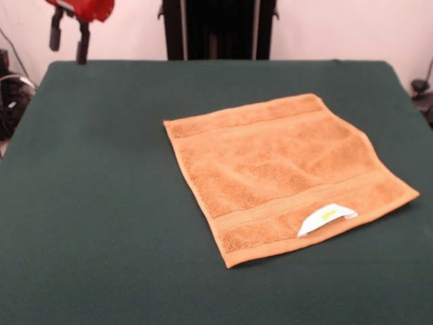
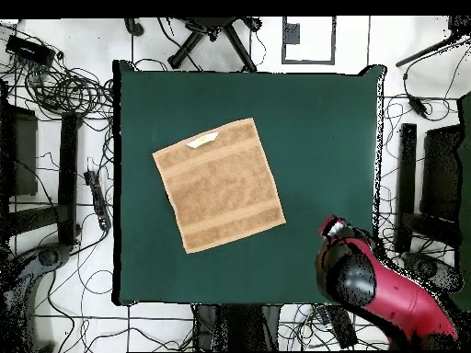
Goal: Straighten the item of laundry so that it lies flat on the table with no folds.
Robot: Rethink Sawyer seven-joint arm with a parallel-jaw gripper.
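Note:
The orange-tan towel (image 1: 284,172) lies spread out on the dark green table (image 1: 101,203), right of centre in the front view. It looks flat, with its border bands showing. Its white-and-yellow tag (image 1: 326,218) sticks out at the near edge. In the overhead view the towel (image 2: 218,184) lies left of the table's (image 2: 322,129) centre, turned a little askew, with the tag (image 2: 202,140) at its top edge. My gripper (image 1: 69,39) hangs above the table's far left corner in the front view, open and empty, well away from the towel. The red arm (image 2: 368,280) shows at bottom right overhead.
The robot's black pedestal (image 1: 218,28) stands behind the table's far edge. Cables (image 2: 55,87) and chair bases (image 2: 213,37) lie on the floor around the table. Dark equipment (image 1: 10,101) sits off the table's left side.

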